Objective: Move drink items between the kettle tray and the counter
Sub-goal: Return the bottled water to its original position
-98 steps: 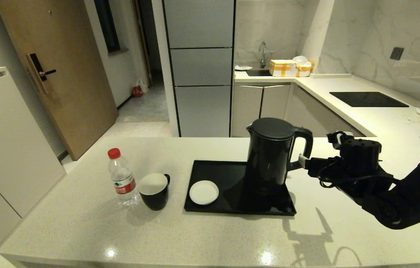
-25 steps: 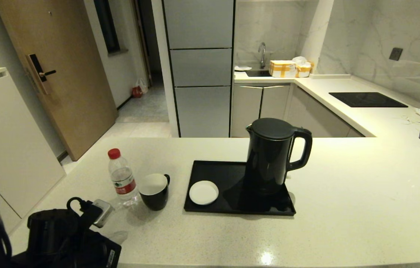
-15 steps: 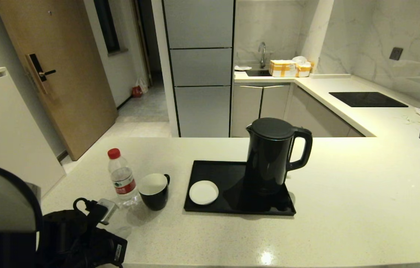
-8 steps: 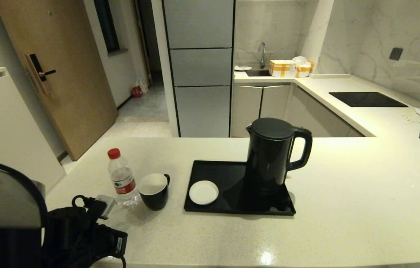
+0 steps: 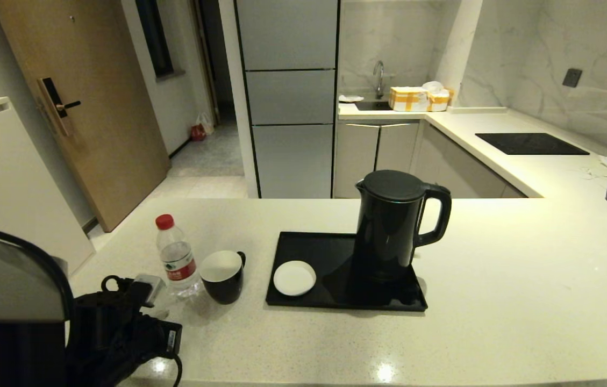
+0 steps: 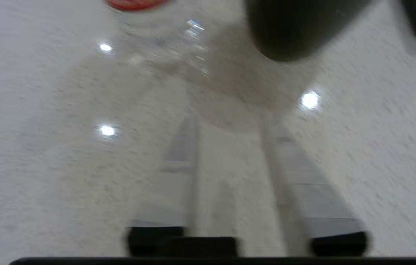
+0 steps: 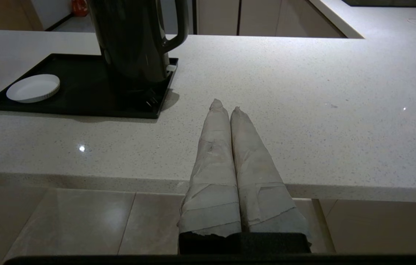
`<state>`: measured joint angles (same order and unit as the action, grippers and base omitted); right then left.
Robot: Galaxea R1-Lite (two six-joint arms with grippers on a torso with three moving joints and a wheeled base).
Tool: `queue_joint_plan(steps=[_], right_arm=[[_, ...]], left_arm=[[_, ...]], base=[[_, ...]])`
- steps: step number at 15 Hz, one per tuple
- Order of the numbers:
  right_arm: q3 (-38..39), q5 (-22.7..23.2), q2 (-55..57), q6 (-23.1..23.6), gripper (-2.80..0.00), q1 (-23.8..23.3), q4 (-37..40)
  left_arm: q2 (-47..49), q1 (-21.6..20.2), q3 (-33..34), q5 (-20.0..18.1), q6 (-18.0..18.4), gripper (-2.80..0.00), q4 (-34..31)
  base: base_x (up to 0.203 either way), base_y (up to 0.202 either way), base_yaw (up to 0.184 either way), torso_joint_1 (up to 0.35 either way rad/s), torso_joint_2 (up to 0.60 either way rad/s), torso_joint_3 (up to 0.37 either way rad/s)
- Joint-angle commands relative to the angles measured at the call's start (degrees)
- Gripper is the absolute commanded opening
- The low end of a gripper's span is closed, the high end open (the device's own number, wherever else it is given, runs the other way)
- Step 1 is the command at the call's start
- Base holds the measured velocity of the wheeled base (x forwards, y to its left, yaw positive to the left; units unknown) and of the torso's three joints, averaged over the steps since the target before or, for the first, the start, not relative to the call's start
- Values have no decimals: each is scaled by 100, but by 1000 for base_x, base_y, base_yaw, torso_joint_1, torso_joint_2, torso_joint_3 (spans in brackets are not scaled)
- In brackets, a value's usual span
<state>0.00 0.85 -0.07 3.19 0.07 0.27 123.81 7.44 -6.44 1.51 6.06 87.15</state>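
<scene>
- Head view: left gripper sits low at the near-left corner of the worktop, just short of the water bottle; mug stands just beside the bottle; both on the worktop, left of the kettle tray
- Kettle stands upright on the tray's right half, small white saucer on its left half
- Left wrist view: gripper's 2 fingers stand apart with a clear gap, nothing between them; bottle base ahead of the tips and well short of the gap, mug beside it; view is smeared
- Right wrist view: right gripper parked at the worktop's near edge, fingers pressed together, empty
- Step, my read: approach for a pick on the left side, likely the bottle, to go onto the tray
- Next move needs: line the gap up on the bottle body, push in without clipping the mug, then clamp; tray's free spot is tight between saucer and kettle
</scene>
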Motion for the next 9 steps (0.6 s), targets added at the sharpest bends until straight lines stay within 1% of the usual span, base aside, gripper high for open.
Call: queue_joint_plan(steps=[1,3,5,8,9], right_arm=[[0,3,7,6,-280,1,0],[0,3,7,6,-280,1,0],[0,3,7,6,-280,1,0],[0,3,7,6,-280,1,0],[0,3,7,6,-280,1,0]], left_arm=[[-346,-2,-86,117,8,0,51],[-547,3,-205,252,45,0,51],[-504,-51,-553,495,48,0,51],[-341,-84,-926,618,53,0,51],[-331,-84,-938,631,53,0,51]], base=[[0,0,0,0,0,0],[0,0,0,0,0,0],[0,0,0,0,0,0],[0,0,0,0,0,0],[0,0,0,0,0,0]])
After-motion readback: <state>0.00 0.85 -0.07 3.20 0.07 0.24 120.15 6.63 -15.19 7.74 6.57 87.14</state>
